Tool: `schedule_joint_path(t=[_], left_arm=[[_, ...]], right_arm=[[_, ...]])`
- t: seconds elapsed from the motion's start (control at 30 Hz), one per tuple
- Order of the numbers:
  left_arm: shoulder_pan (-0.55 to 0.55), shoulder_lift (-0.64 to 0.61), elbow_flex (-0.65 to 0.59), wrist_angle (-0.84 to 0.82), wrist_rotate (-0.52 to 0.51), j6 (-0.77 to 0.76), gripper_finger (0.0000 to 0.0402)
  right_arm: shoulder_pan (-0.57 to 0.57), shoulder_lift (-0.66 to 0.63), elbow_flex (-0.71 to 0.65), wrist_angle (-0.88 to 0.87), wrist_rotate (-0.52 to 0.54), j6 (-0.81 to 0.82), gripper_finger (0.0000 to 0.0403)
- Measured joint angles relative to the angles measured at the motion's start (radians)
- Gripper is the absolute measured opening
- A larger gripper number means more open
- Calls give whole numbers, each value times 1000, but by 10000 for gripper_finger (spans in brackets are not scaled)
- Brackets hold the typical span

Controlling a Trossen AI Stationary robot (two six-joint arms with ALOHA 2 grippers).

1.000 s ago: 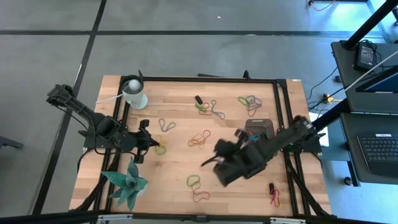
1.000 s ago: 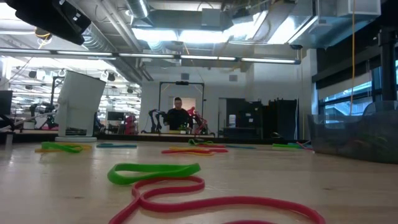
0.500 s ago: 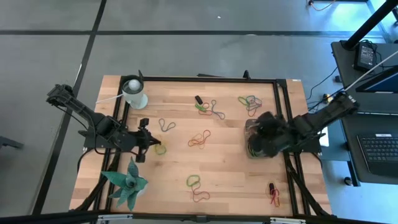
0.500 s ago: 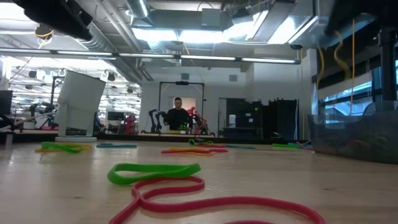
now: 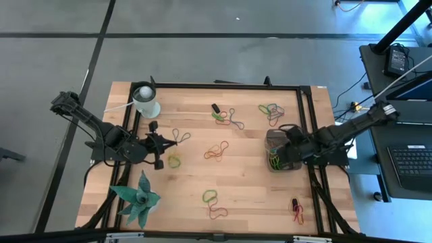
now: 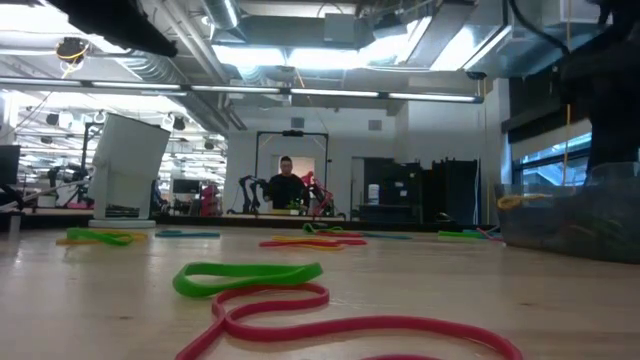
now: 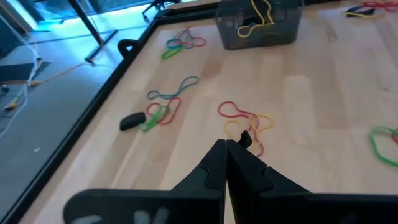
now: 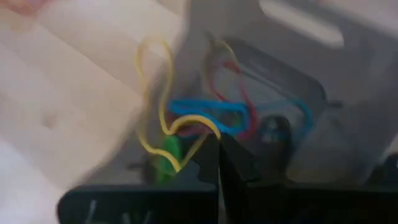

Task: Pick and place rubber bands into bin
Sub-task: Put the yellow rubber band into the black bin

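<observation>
the right claw point(image 8: 217, 152) hangs over the bin point(image 5: 278, 137), fingers pinched on a yellow band point(image 8: 163, 118). open only once it is fully inside the walls. the left claw point(image 7: 226, 149), closed and empty, waits well apart.

Grey floor point(image 5: 202, 54), bright ceiling lights point(image 6: 290, 55)

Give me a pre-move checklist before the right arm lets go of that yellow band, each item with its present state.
1. Right gripper over the bin: ok, both the high view and the right wrist view place it there.
2. Yellow rubber band held: ok, fingers shut on it.
3. Band fully inside the bin walls: not ok, one loop hangs over the wall toward the table.
4. Room in the bin: ok, only a few bands inside.
5. Left gripper away from the bin: ok, it is on the table's left half.
</observation>
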Motion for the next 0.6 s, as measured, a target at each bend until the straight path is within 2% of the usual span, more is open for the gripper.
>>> schedule_joint_path(t=[0.27, 0.4, 0.6], left_arm=[[0, 0, 0, 3, -13, -35, 2], [0, 0, 0, 6, -13, -37, 2], [0, 0, 0, 6, -13, -37, 2]], right_arm=[[-58, -9, -38, 53, -10, -63, 0], [-91, -9, -38, 53, -93, -152, 0], [-105, -18, 14, -33, -95, -168, 0]])
